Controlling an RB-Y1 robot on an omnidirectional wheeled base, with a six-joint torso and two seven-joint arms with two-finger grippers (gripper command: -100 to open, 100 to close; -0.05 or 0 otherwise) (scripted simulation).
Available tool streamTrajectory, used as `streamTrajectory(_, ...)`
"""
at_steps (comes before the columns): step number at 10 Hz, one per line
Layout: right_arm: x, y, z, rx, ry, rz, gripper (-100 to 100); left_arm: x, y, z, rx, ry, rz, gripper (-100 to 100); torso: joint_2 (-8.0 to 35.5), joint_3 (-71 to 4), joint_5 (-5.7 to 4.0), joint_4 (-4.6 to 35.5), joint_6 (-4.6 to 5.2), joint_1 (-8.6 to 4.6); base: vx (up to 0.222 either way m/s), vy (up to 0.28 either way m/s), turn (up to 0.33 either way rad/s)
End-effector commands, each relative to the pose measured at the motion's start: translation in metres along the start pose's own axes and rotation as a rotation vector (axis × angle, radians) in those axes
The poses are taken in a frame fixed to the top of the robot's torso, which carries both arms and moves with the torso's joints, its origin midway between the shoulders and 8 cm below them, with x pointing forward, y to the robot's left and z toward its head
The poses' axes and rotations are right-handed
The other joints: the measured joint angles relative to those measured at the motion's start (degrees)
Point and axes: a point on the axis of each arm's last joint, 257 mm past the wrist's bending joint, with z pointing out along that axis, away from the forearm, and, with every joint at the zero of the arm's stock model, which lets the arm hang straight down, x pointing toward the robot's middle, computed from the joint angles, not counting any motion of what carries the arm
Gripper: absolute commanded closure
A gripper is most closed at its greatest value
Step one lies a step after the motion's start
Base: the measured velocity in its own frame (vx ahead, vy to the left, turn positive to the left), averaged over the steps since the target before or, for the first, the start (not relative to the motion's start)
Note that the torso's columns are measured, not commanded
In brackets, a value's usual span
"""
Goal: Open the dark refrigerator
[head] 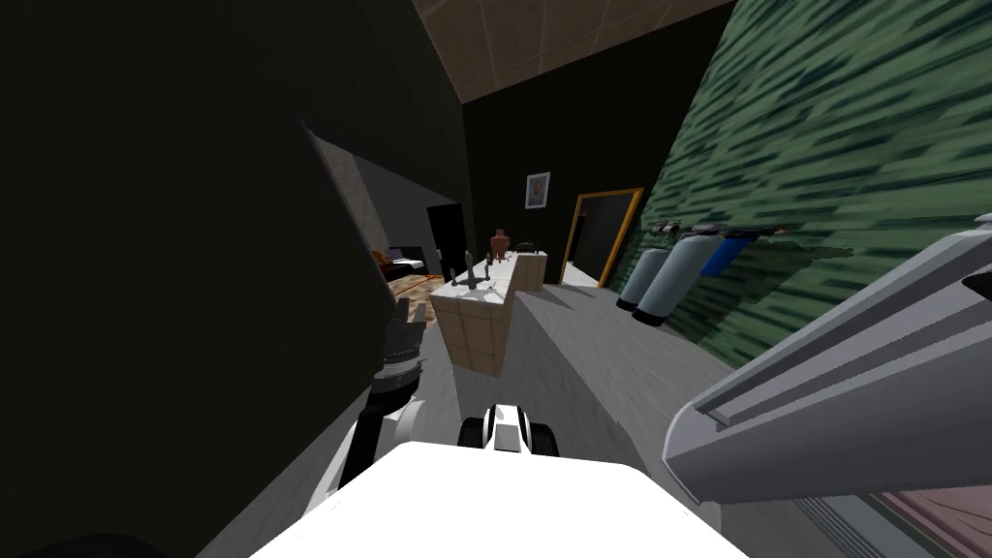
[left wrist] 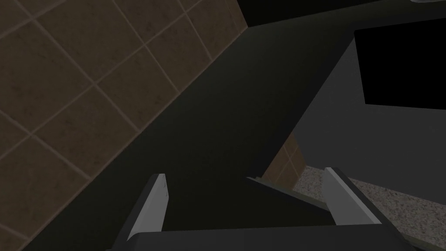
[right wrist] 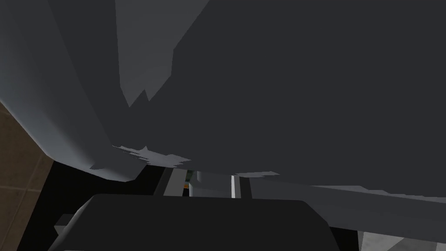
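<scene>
The dark wall [head: 194,291] is a tall black mass taking up the left of the head view. My left arm reaches forward beside it. In the left wrist view the left gripper [left wrist: 246,202] is open, and the wall's dark face [left wrist: 209,130] shows beyond its fingers [left wrist: 152,209] without being clamped. A thin edge [left wrist: 283,191] of the opening in the wall shows between them. The right gripper's dark body [right wrist: 196,222] sits close under a flat grey surface [right wrist: 283,87].
A tiled counter island [head: 484,320] with small items on top stands ahead. Grey and blue cylinders [head: 668,276] lean at the green wall on the right, beside a wood-framed doorway [head: 605,232]. A large grey shape [head: 833,387] looms close on the right. Grey floor [head: 581,349] lies open between the counter and the wall.
</scene>
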Motion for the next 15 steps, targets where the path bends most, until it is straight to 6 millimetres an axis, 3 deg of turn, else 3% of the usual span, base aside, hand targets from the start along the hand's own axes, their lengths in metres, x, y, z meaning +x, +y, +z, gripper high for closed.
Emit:
streamTrajectory(1,0.022,-0.003,0.002,0.006,0.048,-0.002,100,0.0,0.0,0.0,0.0,0.0,0.0,0,-0.2,0.0,-0.08,-0.1,-0.01,0.28,0.28,0.078,-0.04)
streamTrajectory(2,0.038,-0.002,0.002,0.005,0.084,-0.008,100,0.0,0.0,0.0,0.0,0.0,0.0,0,0.0,0.0,-0.05,-0.1,-0.11,0.2,0.288,0.102,-0.003)
streamTrajectory(3,0.025,-0.015,0.002,0.008,0.05,0.005,-100,0.0,0.0,0.0,0.0,0.0,0.0,0,0.1,0.1,-0.09,0.0,-0.03,0.24,0.174,0.066,-0.097)
streamTrajectory(7,0.016,-0.043,-0.001,0.012,0.019,0.007,-100,0.0,0.0,0.0,0.0,0.0,0.0,0,1.1,0.6,0.46,0.6,0.46,0.22,0.029,0.013,-0.081)
streamTrajectory(15,0.013,-0.05,-0.002,0.013,0.011,0.007,-100,0.0,0.0,0.0,0.0,0.0,0.0,0,0.3,0.2,0.32,0.2,-0.09,0.39,0.011,-0.004,-0.017)
